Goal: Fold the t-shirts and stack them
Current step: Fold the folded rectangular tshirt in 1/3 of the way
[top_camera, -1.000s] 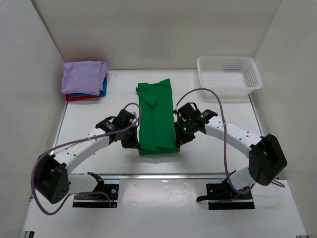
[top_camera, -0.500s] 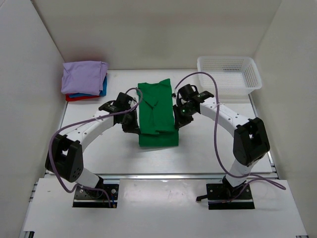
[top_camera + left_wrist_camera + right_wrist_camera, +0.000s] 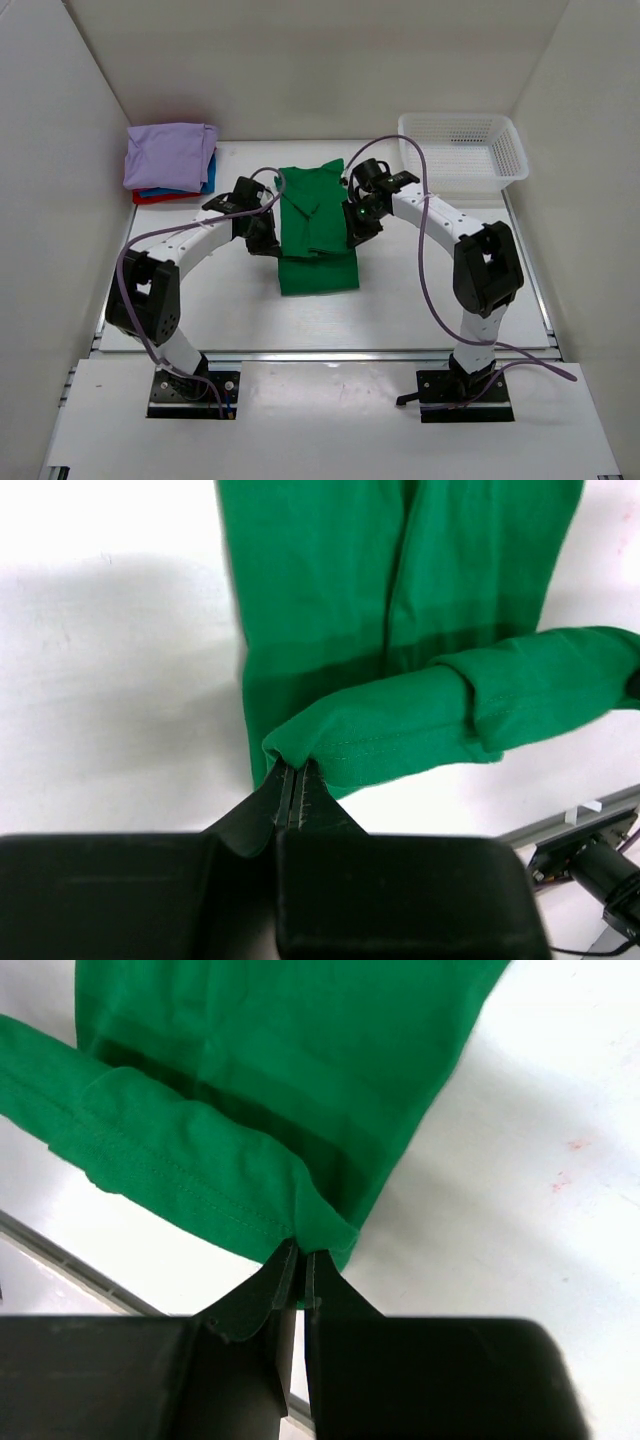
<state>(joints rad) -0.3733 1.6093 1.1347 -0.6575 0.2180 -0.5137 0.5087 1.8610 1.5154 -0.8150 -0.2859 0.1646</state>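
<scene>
Across white table [image 3: 430,290] between white walls [image 3: 300,70], green t-shirt [image 3: 318,275], mesh basket [image 3: 462,181].

I can read no text, label, brand or number anywhere (not on the shirts, basket or my arms).

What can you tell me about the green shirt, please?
The green shirt is soft, bright cloth, already folded into a long narrow strip lying lengthwise on the white table. Its stitched near hem is lifted and doubled back over the rest, pinched at one corner by the left fingers and at the other by the right fingers.
</scene>
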